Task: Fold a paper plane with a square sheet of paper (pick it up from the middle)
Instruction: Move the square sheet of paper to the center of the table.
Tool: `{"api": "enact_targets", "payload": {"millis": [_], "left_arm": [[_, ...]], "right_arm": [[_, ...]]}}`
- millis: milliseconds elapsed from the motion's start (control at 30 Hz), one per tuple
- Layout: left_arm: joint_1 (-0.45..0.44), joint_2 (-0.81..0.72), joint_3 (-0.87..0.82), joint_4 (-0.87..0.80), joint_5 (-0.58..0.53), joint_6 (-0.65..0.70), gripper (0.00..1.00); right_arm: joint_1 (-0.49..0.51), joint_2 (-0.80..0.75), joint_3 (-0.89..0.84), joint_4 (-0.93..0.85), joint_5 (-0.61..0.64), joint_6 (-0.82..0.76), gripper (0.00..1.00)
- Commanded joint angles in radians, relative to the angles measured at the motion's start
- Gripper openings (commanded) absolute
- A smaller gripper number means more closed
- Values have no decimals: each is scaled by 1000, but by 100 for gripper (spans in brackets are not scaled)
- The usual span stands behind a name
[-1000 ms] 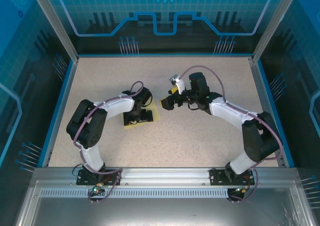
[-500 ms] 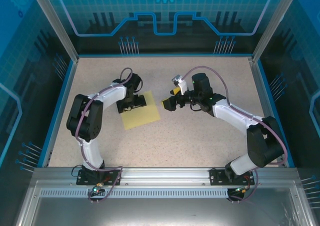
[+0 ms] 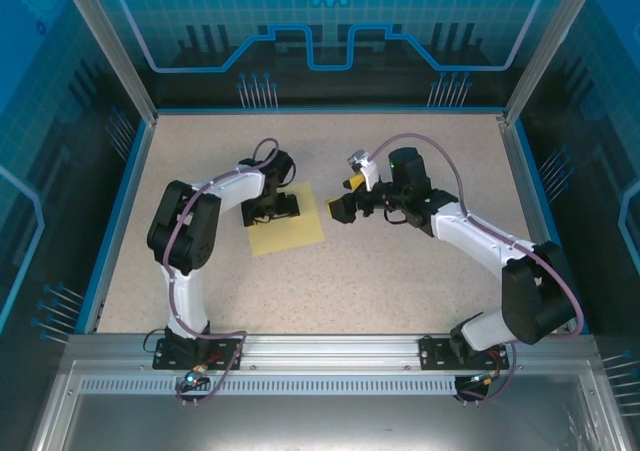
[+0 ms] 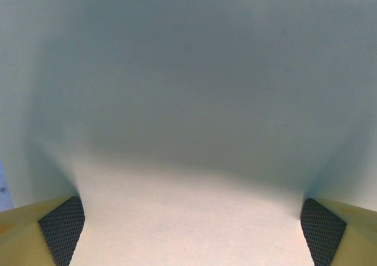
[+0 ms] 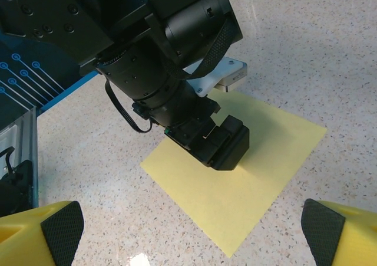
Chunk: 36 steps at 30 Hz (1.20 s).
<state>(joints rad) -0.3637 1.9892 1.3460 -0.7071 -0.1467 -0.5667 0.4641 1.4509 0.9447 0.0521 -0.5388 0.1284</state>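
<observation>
Honestly, the worry is the square sheet of paper (image 3: 295,233) itself: thin, and lying flat on the speckled tabletop (image 3: 400,291), it offers nothing to bite. The left gripper (image 3: 275,209) hangs low over its left half, jaws wide and empty. Closing there could skid the sheet or crumple it off-centre. The right gripper (image 3: 340,209), jaws equally wide and empty, hovers near the sheet's right edge, too high to nudge it. The two wrists are near each other, so each stands in the other's path.
</observation>
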Motion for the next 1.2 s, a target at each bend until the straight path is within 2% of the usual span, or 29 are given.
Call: {"api": "enact_targets", "payload": {"millis": [0, 233, 467, 600, 700, 833, 933, 1067, 1167], "left_arm": [[-55, 49, 5, -13, 64, 12, 99], [-168, 85, 80, -11, 135, -58, 99], [-270, 127, 172, -15, 163, -151, 99], [-298, 152, 209, -29, 169, -176, 99], [-299, 137, 220, -54, 149, -154, 99], [-290, 95, 246, -92, 108, -57, 99], [-239, 51, 238, -110, 97, -14, 99], [-170, -62, 154, -97, 118, 53, 99], [-128, -159, 56, -54, 197, 103, 99]], "right_arm": [[-8, -23, -31, -21, -7, 12, 99], [-1, -52, -101, -88, -7, 63, 99], [-3, -127, -128, -282, 153, 138, 99], [-10, -143, -119, -389, 196, 176, 99], [-12, -175, -148, -400, 197, 202, 99], [-7, -202, -157, -427, 203, 250, 99], [21, -202, -139, -453, 234, 294, 99], [88, -178, -97, -491, 346, 385, 99], [152, -135, -37, -534, 465, 456, 99]]}}
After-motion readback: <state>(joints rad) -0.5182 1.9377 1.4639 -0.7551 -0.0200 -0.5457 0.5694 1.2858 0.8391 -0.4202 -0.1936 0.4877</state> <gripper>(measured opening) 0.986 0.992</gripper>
